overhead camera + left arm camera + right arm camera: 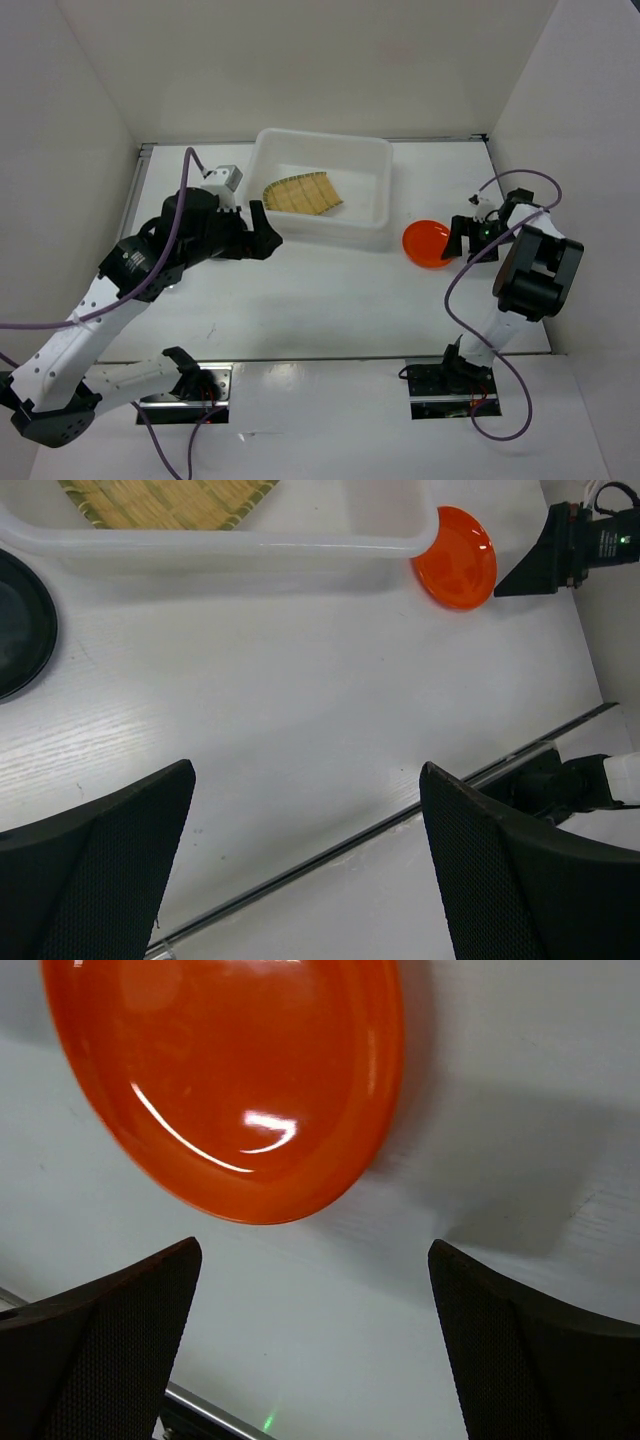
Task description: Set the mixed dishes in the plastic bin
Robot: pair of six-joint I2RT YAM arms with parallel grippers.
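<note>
The arm bases (448, 385) sit at the near edge of the white table (330, 300), well short of the large translucent white rectangular plastic bin (340, 232) at the far side. Ahead of them, the left gripper (268, 228) hovers just in front of the bin's near left corner. Its jaws are spread wide with nothing between them. Below it, a round black plate (18, 620) lies flat on the table, close to the bin's near wall.

The right gripper (315, 1330) is lower and to the right of the bin, and it also gapes empty. The small round orange plate (230, 1080) lies flat on the table just beyond its fingertips (120, 1330), not yet between them. The plate's far edge is tucked against the bin's near right corner (touching or only just beside it, I cannot tell). Inside the bin, the tan woven bamboo tray (302, 193) already rests on the floor, toward the left. No clear cups show in any view.

The step in hand looks like the pickup of the orange plate. Because it lies flat and shallow, the right gripper should probably move forward and tilt down so one finger slips under the raised lip on the side away from the bin while the other comes over it. It should then close firmly, since the glossy rim may slide. The lift needs to clear the bin's wide rim before crossing, and the release should be low, on the bare floor right of the tray.
</note>
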